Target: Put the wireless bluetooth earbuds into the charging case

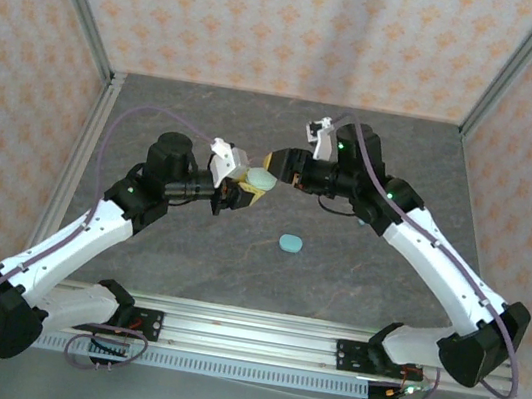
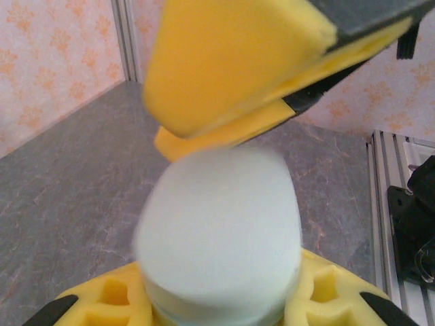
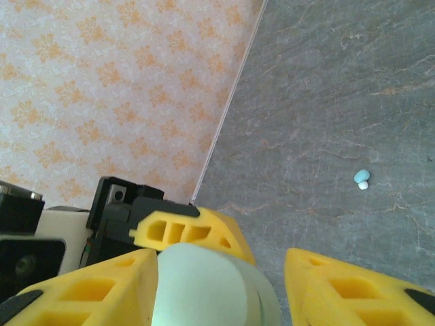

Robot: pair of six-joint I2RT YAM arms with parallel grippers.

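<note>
Top external view: the left gripper point(image 1: 240, 193) pinches a smooth, pale mint oval charging case point(image 1: 260, 179) between its yellow pads. The right gripper point(image 1: 282, 165) faces it nose to nose, jaws spread around the same case.

In the right wrist view, 1 hollow-celled yellow finger point(image 3: 88, 292) lies against the case's rounded side. The other finger stands off, with a strip of table showing in the gap. A black-and-yellow finger of the left gripper sits just behind the case.

In the left wrist view, a broad yellow finger of the right gripper crowds the space above the case. It is blurred, so whether the lid is open cannot be told.

1 earbud point(image 3: 362, 178), a tiny teal-and-white pebble, lies on the grey, veined table point(image 1: 186, 126), well beyond the right jaws and off to their right.

A 2nd oval case point(image 1: 290, 243), teal, lies flat on the table apart from both pairs of jaws, on the side toward the arm bases.

Orange-flowered wall panels point(image 1: 274, 19) in aluminium frames close 3 sides.
</note>
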